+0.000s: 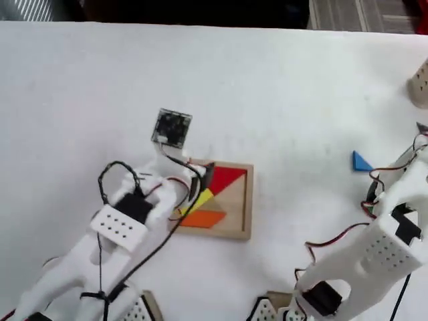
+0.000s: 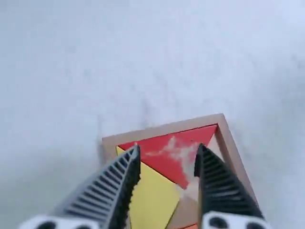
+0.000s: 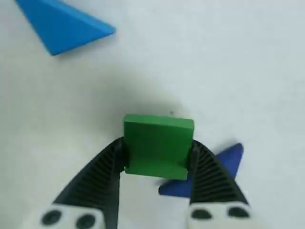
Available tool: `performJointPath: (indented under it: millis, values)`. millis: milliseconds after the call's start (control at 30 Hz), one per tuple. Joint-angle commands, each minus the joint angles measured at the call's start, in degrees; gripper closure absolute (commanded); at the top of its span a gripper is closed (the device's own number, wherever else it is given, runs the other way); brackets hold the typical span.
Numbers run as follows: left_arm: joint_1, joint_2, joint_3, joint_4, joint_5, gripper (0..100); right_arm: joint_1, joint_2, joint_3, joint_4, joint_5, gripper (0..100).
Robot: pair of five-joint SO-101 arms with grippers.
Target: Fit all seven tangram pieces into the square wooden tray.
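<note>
The white table (image 1: 200, 73) carries everything. The left arm (image 1: 100, 247) stretches from the near left corner towards the middle, and the right arm (image 1: 374, 254) stands at the near right.

The square wooden tray (image 1: 249, 200) lies flat near the middle of the table. The left hand (image 2: 167, 150) hangs over its left part, its two fingers spread apart with nothing between them, and the tray's far rim shows just past their tips.

Inside the tray, the red triangle (image 2: 171, 148) lies along the far rim. The yellow piece (image 2: 152, 195) touches its slanted edge, and the orange piece (image 1: 204, 219) lies by the near rim. The tray's right part is bare wood.

The light blue triangle (image 3: 62, 24) lies flat on the table, well apart from the tray, out to the right near the right arm.

The right hand (image 3: 157, 145) is closed on the green square (image 3: 158, 138), one finger pressed on each of two opposite sides. A darker blue piece (image 3: 228, 157) lies on the table just beside one finger, partly hidden by it.
</note>
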Motion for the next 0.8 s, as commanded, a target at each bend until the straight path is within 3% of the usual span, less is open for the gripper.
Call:
performJointPath:
  millis: [0, 167, 333, 567, 767]
  values:
    - [-2.59, -1.54, -0.79, -1.85, -0.09, 81, -4.35, -8.57, -1.41, 6.46, -0.18, 98.1]
    - [-2.86, -1.54, -0.79, -1.85, 0.0, 80, -12.62, -12.97, -1.23, 13.23, -0.88, 98.1]
    - [-2.86, -1.54, -0.88, -1.67, 0.0, 80, -23.52, -13.49, -0.26, 14.99, -9.85, 98.1]
    - [-4.7, -1.45, -1.58, -1.67, 3.52, 80, -42.07, -17.01, 7.47, 12.88, -17.23, 98.1]
    - [-6.37, -1.45, -2.37, -1.41, 3.6, 80, -51.56, -18.24, 12.4, 6.46, -19.34, 98.1]
